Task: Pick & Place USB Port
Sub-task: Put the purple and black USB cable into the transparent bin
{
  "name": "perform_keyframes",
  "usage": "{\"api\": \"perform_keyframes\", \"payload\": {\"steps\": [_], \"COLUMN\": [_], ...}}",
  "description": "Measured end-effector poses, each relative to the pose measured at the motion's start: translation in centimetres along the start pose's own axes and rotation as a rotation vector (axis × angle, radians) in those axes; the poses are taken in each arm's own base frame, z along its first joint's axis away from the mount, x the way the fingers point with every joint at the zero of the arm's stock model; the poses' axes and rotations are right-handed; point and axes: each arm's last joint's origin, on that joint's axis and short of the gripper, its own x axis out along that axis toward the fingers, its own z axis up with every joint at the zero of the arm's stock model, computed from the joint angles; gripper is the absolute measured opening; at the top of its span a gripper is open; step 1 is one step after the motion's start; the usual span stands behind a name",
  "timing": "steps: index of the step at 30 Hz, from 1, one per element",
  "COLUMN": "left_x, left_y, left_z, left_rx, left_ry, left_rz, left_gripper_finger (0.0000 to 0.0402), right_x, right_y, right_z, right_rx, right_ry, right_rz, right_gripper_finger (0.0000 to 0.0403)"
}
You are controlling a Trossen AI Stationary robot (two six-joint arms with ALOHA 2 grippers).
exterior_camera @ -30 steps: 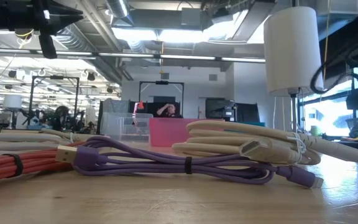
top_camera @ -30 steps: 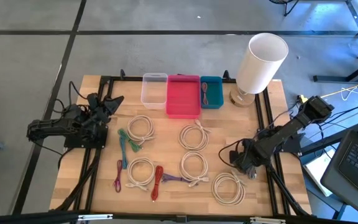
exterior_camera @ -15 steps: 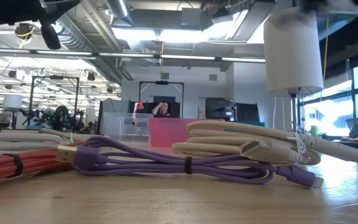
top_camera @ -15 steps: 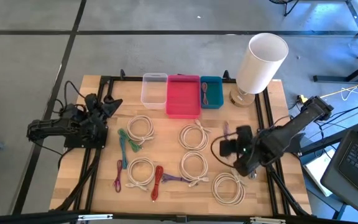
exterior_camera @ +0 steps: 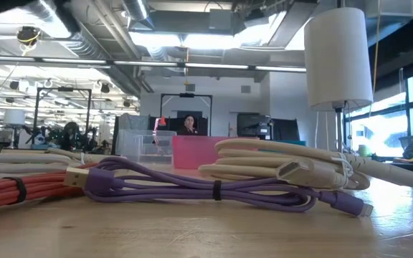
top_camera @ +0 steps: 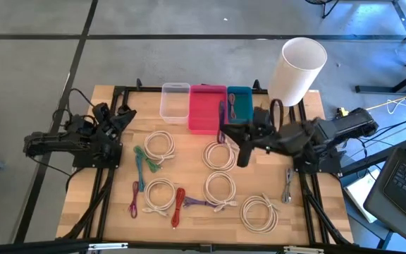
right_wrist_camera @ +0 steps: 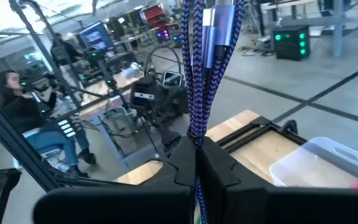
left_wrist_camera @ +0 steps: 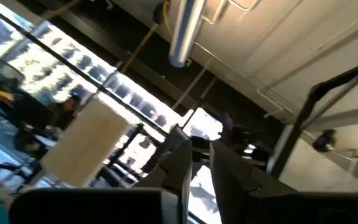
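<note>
The right hand (top_camera: pixel 225 130) had swung from the tabletop's (top_camera: pixel 189 169) edge to just beside the pink bin (top_camera: pixel 207 111), clamped on a blue-purple cable (right_wrist_camera: pixel 205 59); delivery looked near. Left hand's state: slightly open, empty.

An open-plan robotics lab: exposed ceiling ducts (exterior_camera: pixel 192 21) overhead, rows of workstations with monitors (right_wrist_camera: pixel 95 34), a seated person (right_wrist_camera: pixel 17 106), and a polished concrete floor (top_camera: pixel 189 17).

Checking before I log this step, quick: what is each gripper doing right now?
Left gripper: not holding anything; slightly open.
Right gripper: shut on a blue cable, near the pink bin.
</note>
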Motion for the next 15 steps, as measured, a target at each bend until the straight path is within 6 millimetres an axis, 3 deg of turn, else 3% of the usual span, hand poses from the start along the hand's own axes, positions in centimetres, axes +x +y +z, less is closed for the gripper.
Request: {"api": "perform_keyframes", "payload": {"steps": [8,15], "left_x": [8.3,15.0], "left_y": [-3.8,-4.3], "left_z": [1.8,0.4], "left_rx": [0.183,0.255], "left_ry": [0.182,0.395], "left_rz": [-0.158,-0.110], "left_gripper_finger": [0.0105,0.0133], "right_x": [2.3,3.6], "right_y": [-1.3,-1.2], "right_z": [-0.3,-0.7], "right_rx": [-0.004,0.001], "right_ry": [0.053,0.066], "right_rz": [0.025,0.063], "right_gripper_finger": [0.0002,0.0002]}}
